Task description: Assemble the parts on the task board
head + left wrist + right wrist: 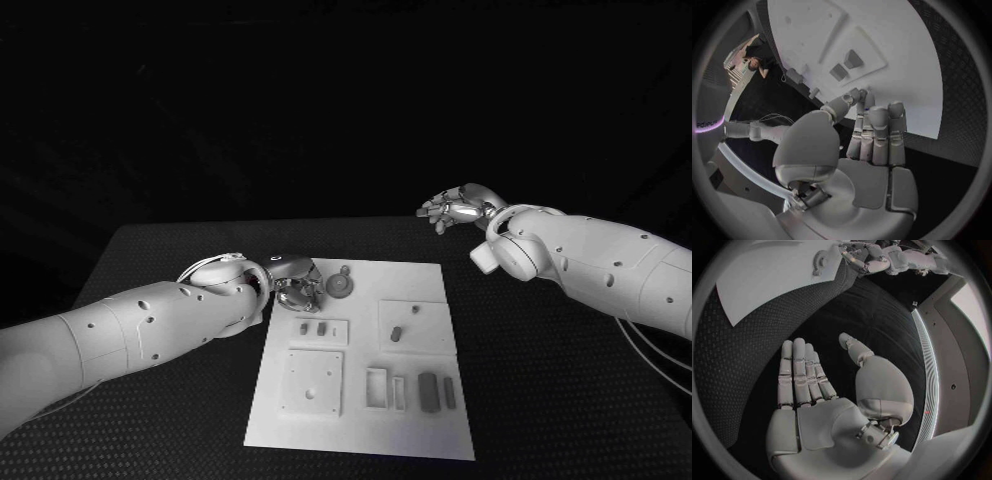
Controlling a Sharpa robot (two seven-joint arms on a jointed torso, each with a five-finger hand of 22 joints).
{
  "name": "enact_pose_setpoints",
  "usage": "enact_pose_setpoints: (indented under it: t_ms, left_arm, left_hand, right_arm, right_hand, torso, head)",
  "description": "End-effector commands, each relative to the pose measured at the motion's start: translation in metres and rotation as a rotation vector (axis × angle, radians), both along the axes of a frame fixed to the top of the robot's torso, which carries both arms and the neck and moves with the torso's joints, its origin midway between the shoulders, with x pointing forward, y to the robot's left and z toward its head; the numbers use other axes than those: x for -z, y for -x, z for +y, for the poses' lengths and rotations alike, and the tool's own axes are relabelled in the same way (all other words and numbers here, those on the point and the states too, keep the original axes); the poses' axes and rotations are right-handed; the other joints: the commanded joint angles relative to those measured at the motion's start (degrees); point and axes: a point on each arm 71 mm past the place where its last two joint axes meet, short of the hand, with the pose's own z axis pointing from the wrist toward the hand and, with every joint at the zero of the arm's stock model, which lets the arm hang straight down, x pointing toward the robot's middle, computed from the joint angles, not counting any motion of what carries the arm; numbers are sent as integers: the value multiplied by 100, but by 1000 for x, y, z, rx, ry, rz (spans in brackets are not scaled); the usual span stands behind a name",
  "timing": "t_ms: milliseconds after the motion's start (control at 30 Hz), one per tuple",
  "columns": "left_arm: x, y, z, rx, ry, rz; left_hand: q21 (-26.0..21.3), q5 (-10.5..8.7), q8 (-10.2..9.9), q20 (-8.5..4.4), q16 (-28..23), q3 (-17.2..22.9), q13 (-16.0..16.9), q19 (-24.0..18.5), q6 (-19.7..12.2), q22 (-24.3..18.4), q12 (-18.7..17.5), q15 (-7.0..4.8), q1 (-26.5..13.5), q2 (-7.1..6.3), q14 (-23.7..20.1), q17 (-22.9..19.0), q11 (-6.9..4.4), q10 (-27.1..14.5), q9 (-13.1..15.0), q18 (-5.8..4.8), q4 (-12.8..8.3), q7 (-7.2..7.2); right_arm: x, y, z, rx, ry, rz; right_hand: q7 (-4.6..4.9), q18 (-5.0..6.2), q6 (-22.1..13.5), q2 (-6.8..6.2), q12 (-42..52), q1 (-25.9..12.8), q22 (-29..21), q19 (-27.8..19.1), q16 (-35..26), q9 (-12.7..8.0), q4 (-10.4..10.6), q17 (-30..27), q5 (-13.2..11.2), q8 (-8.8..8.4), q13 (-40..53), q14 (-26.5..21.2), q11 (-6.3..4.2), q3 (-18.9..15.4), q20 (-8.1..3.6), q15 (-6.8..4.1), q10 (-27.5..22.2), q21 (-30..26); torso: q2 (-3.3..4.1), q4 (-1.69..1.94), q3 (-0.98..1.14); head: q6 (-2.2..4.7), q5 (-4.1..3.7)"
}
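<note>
left hand (293, 279) hovers at the task board (418, 425) far-left corner beside a round part (340, 285), fingers closed together, apparently gripping something small; right hand (459, 209) waits spread, well apart.

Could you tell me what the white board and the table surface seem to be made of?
The task board looks like smooth, matte white plastic: an even surface with crisp raised blocks and recesses, though painted material cannot be ruled out. The table seems covered by a black textured mat, perhaps rubber or woven fabric: a fine regular dimple pattern shows beside the right hand.
</note>
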Motion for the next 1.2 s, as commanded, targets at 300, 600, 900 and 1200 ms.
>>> enact_pose_setpoints:
  t_ms: [300, 600, 900, 1200]
  left_arm:
    - [5, 3, -6, 29, -12, 21]
    - [9, 4, -7, 29, -25, 39]
    - [11, 3, -9, 29, -40, 36]
    - [16, 7, -11, 41, -51, 44]
  left_hand:
    - [-30, 14, 10, -136, -25, 19, 57, 16, 20, 58, 0, -37, 37, 79, -6, -10, 12, 37, 7, 218, 2, 1]
    - [-34, 14, 6, -137, -28, 20, 59, 15, 16, 58, -4, -36, 37, 82, -8, -12, 13, 36, 7, 215, 2, 3]
    - [-45, 13, -15, -141, -40, 18, 74, -3, -11, 67, -1, -38, 39, 73, -33, -16, 9, 62, 5, 199, -2, 15]
    - [-41, -23, -31, -151, -37, -16, 104, -11, -24, 87, 19, -55, 2, 42, -52, -13, -9, 107, 8, 179, 10, 25]
  right_arm:
    - [0, 0, 2, -16, -3, 1]
    - [0, 0, 2, -16, -3, 1]
    - [0, 1, 2, -18, -3, 1]
    - [0, 1, 2, -18, -3, 1]
  right_hand:
    - [84, 46, -31, 36, 37, -22, 9, 33, 20, -10, 3, -8, 31, 24, -12, -43, -7, -10, 8, 13, -39, -25]
    - [84, 46, -31, 36, 40, -22, 13, 34, 20, -11, 2, -9, 31, 25, -16, -43, -7, -11, 8, 13, -40, -30]
    - [84, 46, -32, 36, 42, -22, 17, 36, 21, -12, 2, -9, 31, 25, -20, -43, -7, -11, 8, 14, -40, -33]
    - [84, 46, -32, 36, 44, -22, 21, 37, 21, -13, 2, -10, 31, 26, -23, -43, -7, -11, 9, 14, -41, -37]
  torso:
    - [-1, 0, 4]
    - [-1, -1, 3]
    - [-2, 8, 2]
    - [-1, -5, 2]
  head:
    - [-9, -5]
    - [-17, -14]
    - [-10, -14]
    - [-11, -7]
